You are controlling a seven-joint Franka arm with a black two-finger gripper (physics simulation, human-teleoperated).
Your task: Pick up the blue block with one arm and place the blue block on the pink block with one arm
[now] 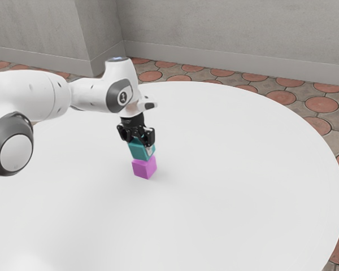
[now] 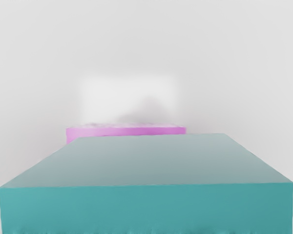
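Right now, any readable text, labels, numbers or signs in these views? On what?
Arm joint cap: one small white mark, maybe "1", too small to read for sure.
Blue block: no text.
Pink block: no text.
Table: no text.

Rnd white table [image 1: 243, 169], terracotta floor [image 1: 305, 93], grey walls [image 1: 214, 22].
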